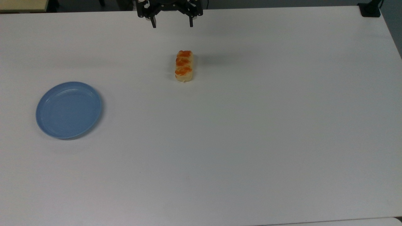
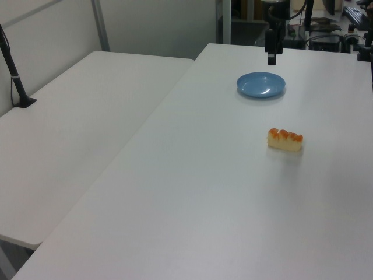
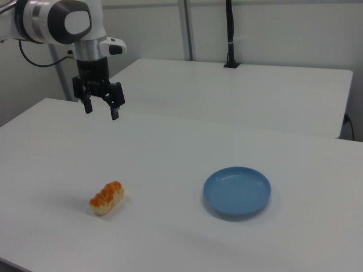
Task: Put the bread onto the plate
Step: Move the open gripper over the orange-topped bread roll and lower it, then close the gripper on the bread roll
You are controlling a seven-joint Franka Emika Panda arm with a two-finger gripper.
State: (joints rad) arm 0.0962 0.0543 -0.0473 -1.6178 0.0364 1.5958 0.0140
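Observation:
The bread [image 1: 184, 66], a small pale-yellow roll with orange glazed patches, lies on the white table [image 1: 251, 141]; I also see the bread [image 2: 285, 140] in the left view and the bread [image 3: 106, 198] in the right view. The light-blue plate [image 1: 68, 109] sits bare at the top view's left, apart from the roll; the plate [image 2: 260, 84] and the plate [image 3: 237, 191] hold nothing. My gripper [image 1: 172, 24] hangs open above the table's far edge, short of the bread. In the right view the gripper [image 3: 101, 111] hovers high, up and left of the roll.
A second white table [image 2: 76, 128] adjoins on the left view's left, with a black post [image 2: 14, 73] clamped to it. A black clamp [image 1: 370, 9] sits at the top view's upper right corner. Cluttered equipment [image 2: 332, 29] stands beyond the table's far end.

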